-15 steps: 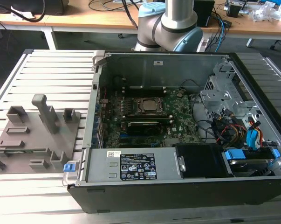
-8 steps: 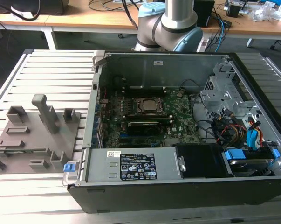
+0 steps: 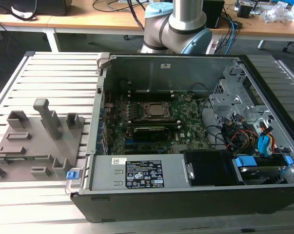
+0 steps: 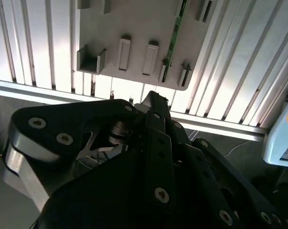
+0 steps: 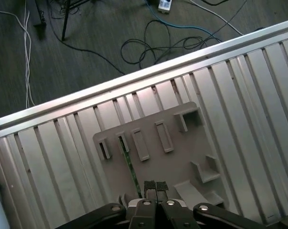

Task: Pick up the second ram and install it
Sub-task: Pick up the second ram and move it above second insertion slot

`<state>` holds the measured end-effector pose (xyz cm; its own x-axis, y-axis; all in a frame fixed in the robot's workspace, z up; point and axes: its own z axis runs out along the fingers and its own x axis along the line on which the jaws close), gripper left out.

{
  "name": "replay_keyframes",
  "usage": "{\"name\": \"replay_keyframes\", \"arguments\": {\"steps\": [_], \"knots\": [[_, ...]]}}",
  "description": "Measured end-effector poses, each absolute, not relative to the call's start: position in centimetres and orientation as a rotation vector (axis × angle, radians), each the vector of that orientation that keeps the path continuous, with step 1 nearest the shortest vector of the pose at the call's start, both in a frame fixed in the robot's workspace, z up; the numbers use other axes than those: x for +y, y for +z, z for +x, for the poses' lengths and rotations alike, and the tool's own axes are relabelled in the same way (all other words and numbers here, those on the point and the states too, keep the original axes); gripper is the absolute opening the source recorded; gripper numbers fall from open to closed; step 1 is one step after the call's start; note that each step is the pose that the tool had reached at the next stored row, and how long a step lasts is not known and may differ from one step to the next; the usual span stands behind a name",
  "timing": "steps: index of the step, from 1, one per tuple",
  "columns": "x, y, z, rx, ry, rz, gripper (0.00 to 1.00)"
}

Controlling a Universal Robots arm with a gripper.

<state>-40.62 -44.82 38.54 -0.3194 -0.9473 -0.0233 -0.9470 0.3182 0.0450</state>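
Observation:
The second ram [image 5: 130,168] is a thin green stick standing on edge in a slot of the grey holder plate [image 5: 182,148]; in the second wrist view the second ram [image 4: 174,38] runs along the holder plate [image 4: 134,24]. My gripper [image 5: 155,186] hangs well above the plate and apart from the stick, its two black pads [image 5: 149,185] close together with nothing between them. In the second wrist view the dark gripper [image 4: 153,98] points toward the plate's near edge. The exterior view has the holder plate [image 3: 34,141] on its left.
An open computer case holds the motherboard [image 3: 186,122] with the CPU socket [image 3: 154,111]. Drive bays and coloured cables [image 3: 254,136] fill the case on the exterior view's right. A tall grey post [image 3: 48,117] rises from the holder plate. Cables [image 5: 148,47] lie on the floor beyond the slatted table [image 3: 54,68].

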Motion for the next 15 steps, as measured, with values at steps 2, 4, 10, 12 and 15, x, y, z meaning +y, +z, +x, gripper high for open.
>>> {"name": "replay_keyframes", "arguments": {"steps": [2, 4, 10, 12, 15], "knots": [[-44.82, 38.54, -40.63, -2.519, -0.079, 1.862, 0.11], [-44.82, 38.55, -40.63, -2.486, -0.078, 1.904, 0.11], [-44.82, 38.54, -40.62, -2.424, -0.078, 1.981, 0.11], [-44.82, 38.55, -40.63, -2.407, -0.078, 2.001, 0.11], [-44.82, 38.55, -40.63, -2.370, -0.077, 2.042, 0.11]]}}
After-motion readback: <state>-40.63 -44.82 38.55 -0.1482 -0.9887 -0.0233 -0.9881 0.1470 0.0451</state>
